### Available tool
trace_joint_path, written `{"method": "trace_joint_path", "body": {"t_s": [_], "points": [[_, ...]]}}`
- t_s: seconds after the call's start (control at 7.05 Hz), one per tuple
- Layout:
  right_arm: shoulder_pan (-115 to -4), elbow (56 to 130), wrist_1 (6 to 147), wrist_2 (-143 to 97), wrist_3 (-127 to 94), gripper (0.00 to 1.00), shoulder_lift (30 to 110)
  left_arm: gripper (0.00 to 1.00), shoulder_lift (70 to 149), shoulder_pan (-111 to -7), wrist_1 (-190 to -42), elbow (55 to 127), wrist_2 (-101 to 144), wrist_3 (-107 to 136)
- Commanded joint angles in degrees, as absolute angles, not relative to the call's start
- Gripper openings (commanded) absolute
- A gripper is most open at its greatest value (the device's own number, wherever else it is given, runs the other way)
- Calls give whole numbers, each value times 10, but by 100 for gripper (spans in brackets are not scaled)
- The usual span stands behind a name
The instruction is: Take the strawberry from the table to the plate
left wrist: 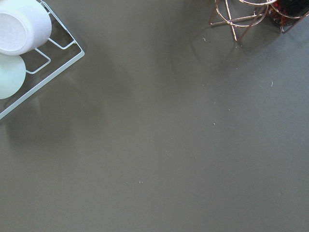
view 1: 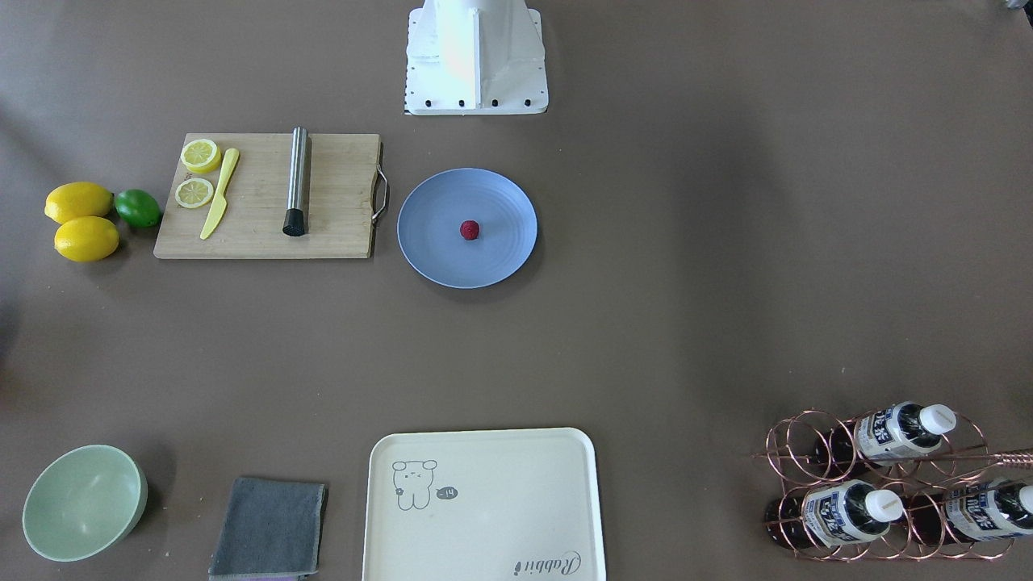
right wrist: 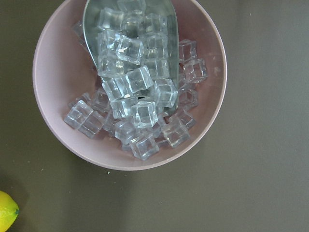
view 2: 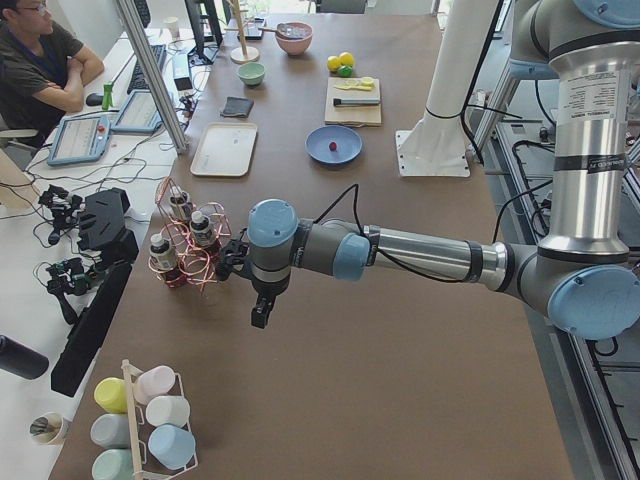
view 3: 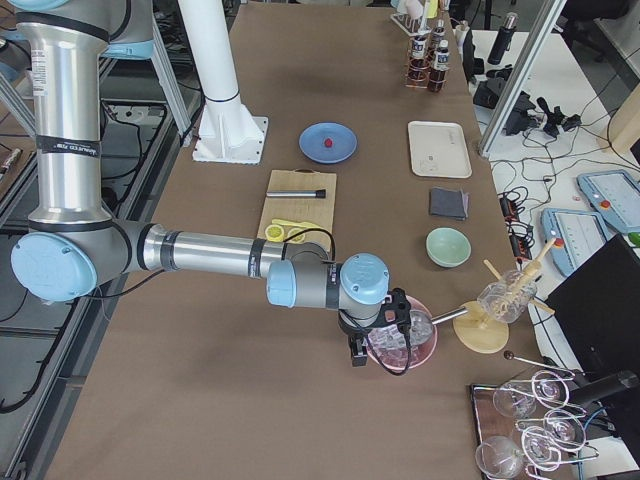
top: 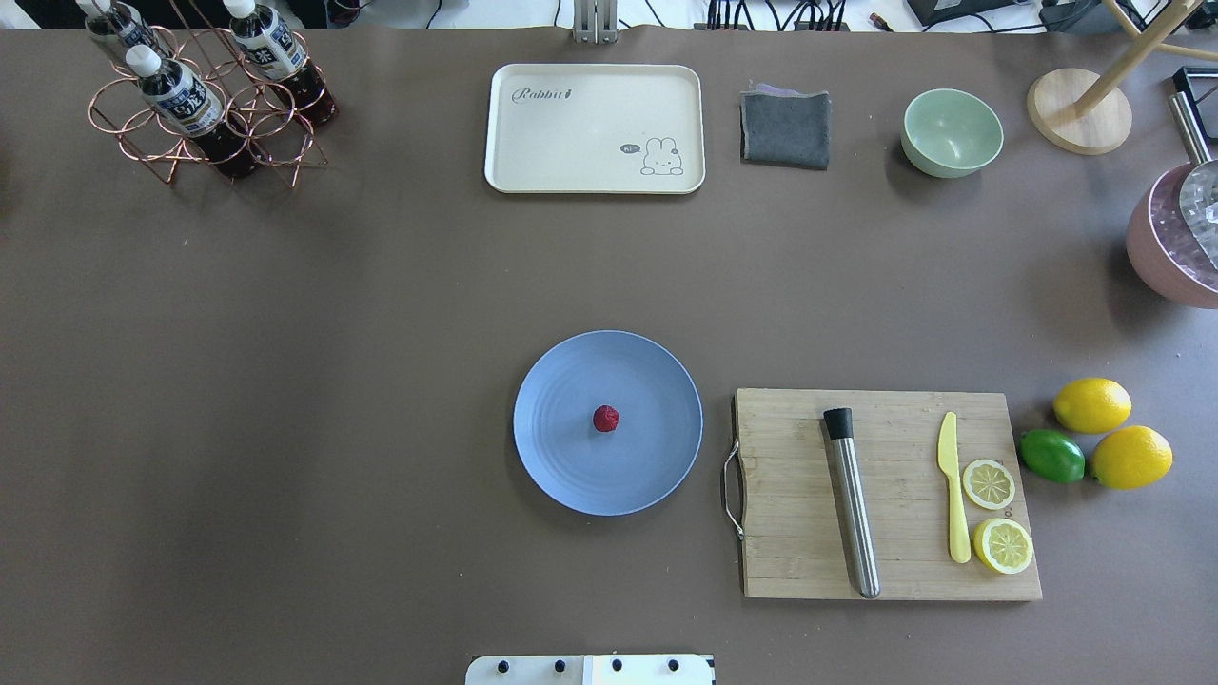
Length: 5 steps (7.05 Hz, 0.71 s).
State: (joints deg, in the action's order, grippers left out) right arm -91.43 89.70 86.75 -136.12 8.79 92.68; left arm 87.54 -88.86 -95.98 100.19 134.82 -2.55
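Fruit nearest the robot's base is the tiny, dark red, bumpy strawberry [top: 606,419]. It lies near the middle of the round, shallow, light-blue plate [top: 571,480], not on the matte brown-grey table [top: 381,333], so your placing looks done.

If you must grip it, expect it to be very light and roundish, and apt to roll on the smooth plate, though the bumpy skin should help. Come straight down and close gently across its widest part.

The wooden cutting board [top: 790,495] sits just beside the plate.

Farther out, the left gripper [view 2: 262,308] hangs over bare table near the copper wire bottle rack [view 2: 200,262]. The right gripper [view 3: 358,352] hangs over the pink bowl of ice cubes [right wrist: 43,96]. Both are well apart from the plate, and you cannot tell whether their fingers are apart or together.
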Motion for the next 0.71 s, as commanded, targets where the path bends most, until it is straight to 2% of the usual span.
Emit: {"method": "trace_joint_path", "body": {"t_s": [0.0,0.57], "points": [[-916,897,867,-1361,88,100,929,97,875,-889,-961,1001,1343,-25],[-918,899,867,-1361,88,100,933,97,869,-888,-963,1005,1328,-25]]}}
